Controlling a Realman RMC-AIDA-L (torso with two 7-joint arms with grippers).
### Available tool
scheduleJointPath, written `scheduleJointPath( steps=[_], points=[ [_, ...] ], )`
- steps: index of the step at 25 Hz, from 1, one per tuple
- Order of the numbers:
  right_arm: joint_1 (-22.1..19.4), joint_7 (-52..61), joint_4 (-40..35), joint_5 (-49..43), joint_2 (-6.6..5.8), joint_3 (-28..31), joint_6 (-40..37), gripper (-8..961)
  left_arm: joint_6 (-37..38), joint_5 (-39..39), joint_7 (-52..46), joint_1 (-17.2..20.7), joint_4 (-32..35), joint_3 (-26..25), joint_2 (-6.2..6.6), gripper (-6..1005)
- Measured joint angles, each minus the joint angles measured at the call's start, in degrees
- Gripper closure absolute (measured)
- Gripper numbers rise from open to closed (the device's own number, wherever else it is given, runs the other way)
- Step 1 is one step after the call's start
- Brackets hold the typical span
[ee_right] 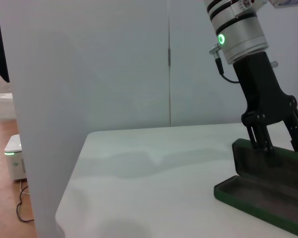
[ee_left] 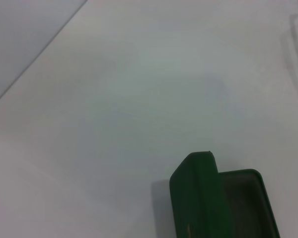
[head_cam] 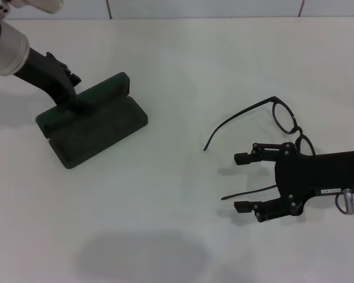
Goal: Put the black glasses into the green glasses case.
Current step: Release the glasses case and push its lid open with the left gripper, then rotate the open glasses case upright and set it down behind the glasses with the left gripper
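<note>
Thin black glasses [head_cam: 283, 121] lay unfolded, temples pointing toward the green glasses case [head_cam: 94, 124], beneath the right gripper [head_cam: 243, 181], jaws wide open, empty; left gripper [ee_right: 280, 141] pinched the case's lid

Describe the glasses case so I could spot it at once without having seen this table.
On the white table, look to the robot's left, far from the black glasses. There the green glasses case lies open, dark lining showing, its raised lid held by the left pincer. It is the only green thing there.
</note>
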Motion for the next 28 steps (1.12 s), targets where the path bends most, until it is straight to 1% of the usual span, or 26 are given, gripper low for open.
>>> scheduleJointPath(
  steps=[2,13,18,24,26,28],
  points=[
    [-0.04,0.0,0.01,-0.01,0.0,0.01,0.06,96,-0.43,0.02,0.31,0.15,0.03,0.0,-0.01,193],
    [-0.25,0.0,0.04,-0.02,0.0,-0.14,0.3,95,-2.97,0.94,0.57,0.58,-0.37,0.71,-0.04,425],
    [-0.46,0.0,0.04,-0.02,-0.01,-0.1,0.27,96,-3.35,1.1,0.58,0.57,-0.44,0.7,-0.03,672],
    [-0.57,0.0,0.04,-0.02,-0.01,0.08,0.22,96,-2.86,0.78,0.62,0.57,0.02,0.7,-0.03,808],
    [-0.58,0.0,0.04,-0.01,-0.01,0.13,0.2,96,-2.08,-0.23,1.17,0.57,1.0,0.79,-0.24,804],
    [-0.6,0.0,0.04,-0.01,-0.01,0.18,0.08,96,-1.46,-1.17,2.11,0.72,2.56,1.39,-0.75,799]
  ],
)
